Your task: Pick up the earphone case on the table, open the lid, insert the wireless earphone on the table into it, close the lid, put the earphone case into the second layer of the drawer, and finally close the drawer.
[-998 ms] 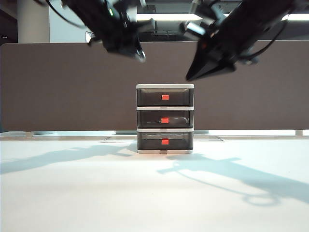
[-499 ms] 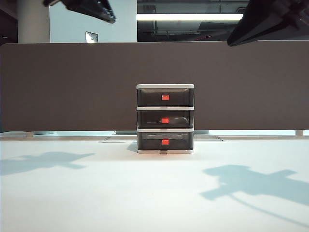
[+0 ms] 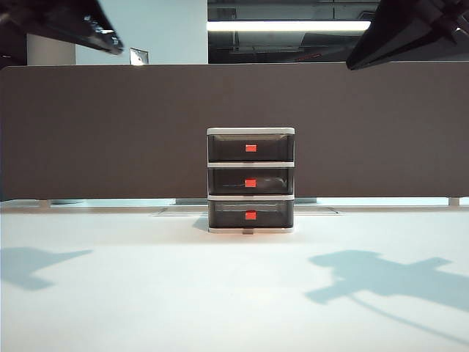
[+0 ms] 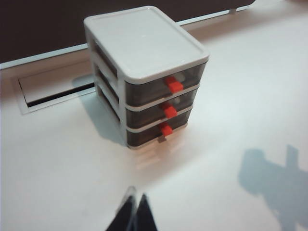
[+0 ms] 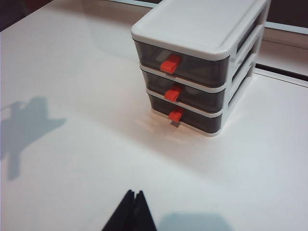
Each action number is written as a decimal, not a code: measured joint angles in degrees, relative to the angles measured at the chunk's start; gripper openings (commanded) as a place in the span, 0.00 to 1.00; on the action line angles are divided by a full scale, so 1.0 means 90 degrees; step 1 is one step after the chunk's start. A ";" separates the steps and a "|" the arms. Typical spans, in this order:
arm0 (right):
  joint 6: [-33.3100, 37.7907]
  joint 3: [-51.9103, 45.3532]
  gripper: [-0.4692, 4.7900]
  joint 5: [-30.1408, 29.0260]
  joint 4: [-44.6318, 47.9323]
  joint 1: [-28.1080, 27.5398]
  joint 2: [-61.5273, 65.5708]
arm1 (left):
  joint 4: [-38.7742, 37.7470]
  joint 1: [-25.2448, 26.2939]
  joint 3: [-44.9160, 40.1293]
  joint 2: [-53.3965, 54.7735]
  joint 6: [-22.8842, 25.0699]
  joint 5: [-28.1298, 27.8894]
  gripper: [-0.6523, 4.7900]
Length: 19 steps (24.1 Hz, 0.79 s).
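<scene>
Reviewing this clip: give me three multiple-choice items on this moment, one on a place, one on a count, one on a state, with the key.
1. Where is the drawer?
A. centre of the table, at the back
B. front left corner
C. held by a gripper

2. How many red-orange tabs show?
A. one
B. three
C. five

3. How do the drawers stand?
A. all pushed in
B. middle pulled out
C. top removed

Key: 1 A, exterior view shows it mid-table. 2 B, one per tier. 3 A, fronts sit flush; left gripper and right gripper hang shut, apart from it.
</scene>
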 measured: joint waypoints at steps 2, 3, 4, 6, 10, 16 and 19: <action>0.0000 -0.0002 0.09 -0.0007 -0.0002 0.0007 0.0000 | 0.0357 0.0005 -0.0729 -0.0797 -0.0015 -0.0002 0.11; 0.0000 0.0000 0.09 -0.0005 0.0002 0.0007 0.0000 | 0.0398 0.0005 -0.0937 -0.1086 -0.0022 0.0000 0.11; 0.0000 -0.0002 0.09 -0.0005 0.0000 0.0005 0.0002 | 0.0495 0.0005 -0.1183 -0.1438 -0.0022 0.0000 0.11; 0.0000 -0.0002 0.09 -0.0005 0.0002 0.0005 0.0002 | 0.0590 0.0005 -0.1416 -0.1821 -0.0022 0.0000 0.11; 0.0000 0.0000 0.09 -0.0005 0.0000 0.0007 0.0002 | 0.1149 0.0146 -0.2358 -0.3228 -0.0022 0.0007 0.11; 0.0000 -0.0002 0.09 -0.0005 0.0000 0.0005 0.0002 | 0.1331 0.1137 -0.2786 -0.3806 -0.0022 0.0007 0.11; 0.0000 0.0000 0.09 -0.0005 0.0000 0.0005 0.0000 | 0.1253 0.1766 -0.2934 -0.4000 -0.0022 0.0002 0.11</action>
